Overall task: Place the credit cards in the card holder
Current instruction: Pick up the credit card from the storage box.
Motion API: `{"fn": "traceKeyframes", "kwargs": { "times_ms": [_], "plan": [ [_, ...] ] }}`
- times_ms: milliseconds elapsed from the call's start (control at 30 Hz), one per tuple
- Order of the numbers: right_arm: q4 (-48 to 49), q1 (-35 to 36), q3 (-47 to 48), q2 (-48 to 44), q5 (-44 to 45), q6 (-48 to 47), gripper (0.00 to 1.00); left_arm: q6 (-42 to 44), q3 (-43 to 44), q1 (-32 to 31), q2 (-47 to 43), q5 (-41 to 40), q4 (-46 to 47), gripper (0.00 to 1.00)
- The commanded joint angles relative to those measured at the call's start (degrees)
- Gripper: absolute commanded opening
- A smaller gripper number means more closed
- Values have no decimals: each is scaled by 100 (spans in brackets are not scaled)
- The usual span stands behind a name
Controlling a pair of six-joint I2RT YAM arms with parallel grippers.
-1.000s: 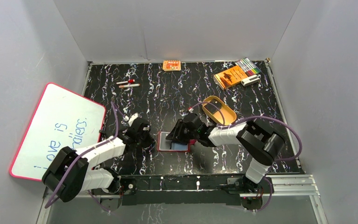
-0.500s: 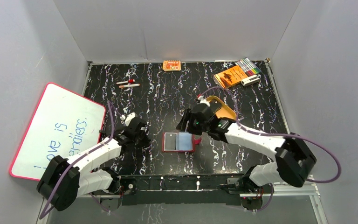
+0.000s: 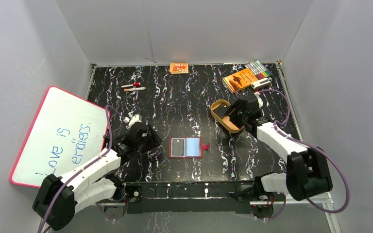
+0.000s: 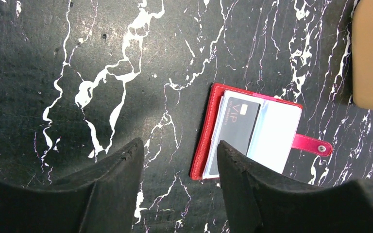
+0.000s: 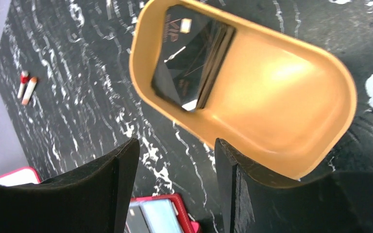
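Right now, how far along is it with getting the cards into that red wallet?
Done: one dark card appears tucked into the open card holder. In hand: nothing; the left jaws and right jaws stand open and empty, the right ones above the tan tray. Left: the stack of dark cards lying in that tray has to go in too.
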Motion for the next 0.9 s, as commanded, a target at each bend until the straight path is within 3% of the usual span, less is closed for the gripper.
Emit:
{"fn": "traceKeyframes", "kwargs": {
  "times_ms": [0,300,867],
  "plan": [
    [578,-336,84,421,-192,306,66,109,-101,-24,-188,34,70,56],
    [1711,-770,51,1347,-1005,395,67,71,-233,-24,188,131,291,54],
    [1683,-815,273,2108,-1005,296,60,-100,-291,-24,352,102,272,51]
  ]
}}
